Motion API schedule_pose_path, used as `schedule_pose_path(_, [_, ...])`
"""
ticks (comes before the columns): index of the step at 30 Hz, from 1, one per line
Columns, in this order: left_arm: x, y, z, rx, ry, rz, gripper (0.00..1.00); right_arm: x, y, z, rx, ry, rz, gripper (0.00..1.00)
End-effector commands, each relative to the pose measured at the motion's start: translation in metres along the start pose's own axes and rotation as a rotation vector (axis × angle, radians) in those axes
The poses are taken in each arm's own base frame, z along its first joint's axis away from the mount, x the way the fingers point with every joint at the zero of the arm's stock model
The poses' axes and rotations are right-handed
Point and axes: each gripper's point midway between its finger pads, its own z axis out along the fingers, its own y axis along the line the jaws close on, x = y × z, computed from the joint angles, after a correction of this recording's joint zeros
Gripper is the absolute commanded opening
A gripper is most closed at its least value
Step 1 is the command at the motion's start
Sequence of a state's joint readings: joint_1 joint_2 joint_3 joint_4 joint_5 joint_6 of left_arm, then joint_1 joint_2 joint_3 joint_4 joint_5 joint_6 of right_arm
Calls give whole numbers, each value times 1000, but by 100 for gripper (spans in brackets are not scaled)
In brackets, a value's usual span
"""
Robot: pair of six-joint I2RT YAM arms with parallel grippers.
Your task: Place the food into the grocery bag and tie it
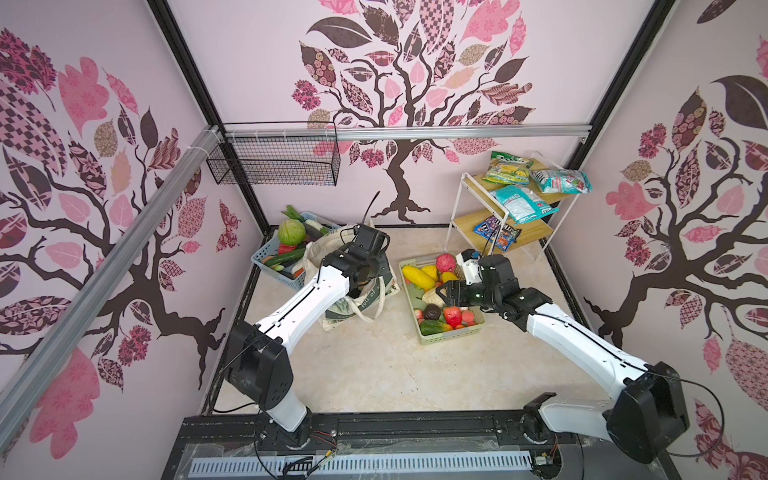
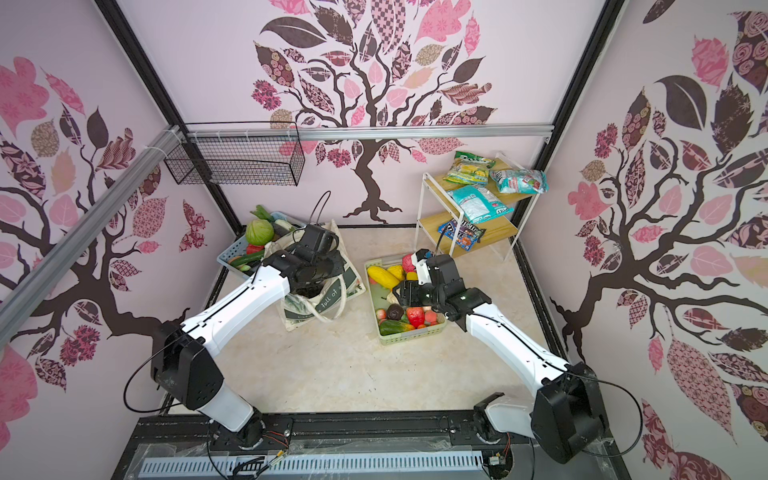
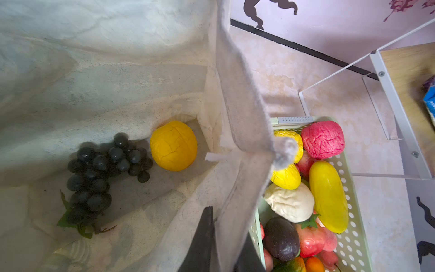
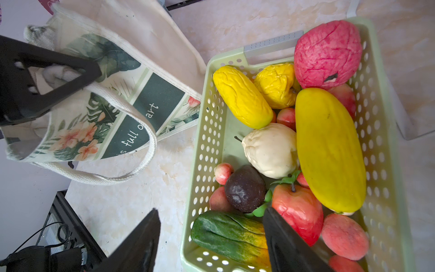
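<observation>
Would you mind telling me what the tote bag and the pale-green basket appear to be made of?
The tote bag looks like matte woven canvas: visible weave, stitched hems, soft folds. The pale-green basket is probably moulded plastic: smooth, slightly glossy, rigid walls with round holes.

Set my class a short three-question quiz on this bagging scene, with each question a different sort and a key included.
1. True or false: the grocery bag is empty.
2. What is the left gripper shut on? A) the bag's rim B) a snack packet C) the wire basket
3. Fill in: the right gripper hangs over the pale-green basket with its fingers ____.
Key: 1 false, a grape bunch and a yellow fruit lie inside; 2 A; 3 open.
</observation>
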State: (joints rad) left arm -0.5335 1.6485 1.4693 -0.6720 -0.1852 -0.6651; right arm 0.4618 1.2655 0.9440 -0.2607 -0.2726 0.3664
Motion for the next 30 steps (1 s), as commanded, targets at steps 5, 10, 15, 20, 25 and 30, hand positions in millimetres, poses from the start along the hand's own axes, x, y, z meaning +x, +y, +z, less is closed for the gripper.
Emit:
schedule_pose_path(5, [-35, -10, 10, -12, -81, -26, 6, -2, -3, 18, 46, 16, -23, 72])
schedule_pose_path(10, [-35, -12, 15, -3, -62, 9, 17, 9, -9, 39, 109, 56, -56, 72])
schedule_pose_path(15, [-34, -14, 7, 22, -60, 45, 34, 17, -21, 57, 173, 90, -75, 72])
schedule_pose_path(20, [-35, -18, -12, 66, -65, 81, 54, 14, -39, 68, 270, 98, -102, 72])
schedule_pose_path(25, [-37, -14, -31, 66, -83, 109, 67, 11, -51, 79, 338, 109, -98, 72])
schedule_pose_path(30, [-39, -1, -49, 18, -103, 149, 70, 8, -55, 89, 375, 116, -175, 73])
